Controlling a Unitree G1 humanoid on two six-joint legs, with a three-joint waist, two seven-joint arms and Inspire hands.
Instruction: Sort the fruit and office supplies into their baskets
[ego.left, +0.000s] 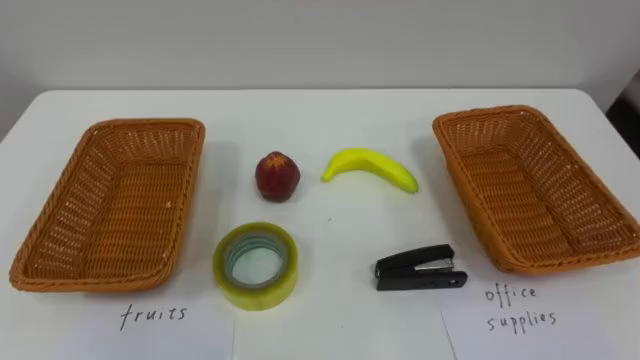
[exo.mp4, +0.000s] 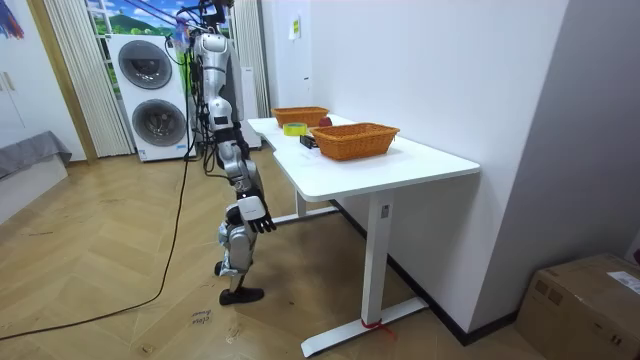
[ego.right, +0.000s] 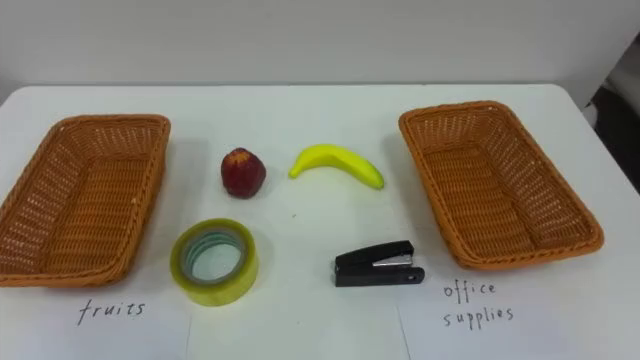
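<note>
Down at hip level in the room view, right hand (exo.mp4: 252, 214): hangs beside the body, fingers loose and slightly spread, holding nothing, apart from the table. Stands upright on the wood floor just beside the long edge of the white table (ego.left: 320, 110), facing the wall beyond it.

Nearest on the tabletop, at the front edge: left paper sheet (ego.left: 190, 340) with handwriting, in front of the left basket, and right paper sheet (ego.left: 590, 335) with handwriting, in front of the right basket.

Just past the sheets, in the middle: tape roll (ego.left: 256, 265), yellowish, lying flat with its hole upward, near the left basket's front corner but not touching it. To its right and well apart, stapler (ego.left: 420, 270), black, closed, lying crosswise, near the right basket's front corner.

Farther back: apple (ego.left: 277, 176), dark red, stem end up, straight beyond the tape roll. Just beside it on the right, not touching, banana (ego.left: 370, 168), yellow, lying on its side and arched away from the robot.

Flanking all four: left basket (ego.left: 145, 124) and right basket (ego.left: 490, 113), both brown wicker, oblong, long sides running away from the robot. Apple, banana, tape roll and stapler all on the bare tabletop between them, outside both.

Farthest back, plain white wall (ego.left: 320, 40).
</note>
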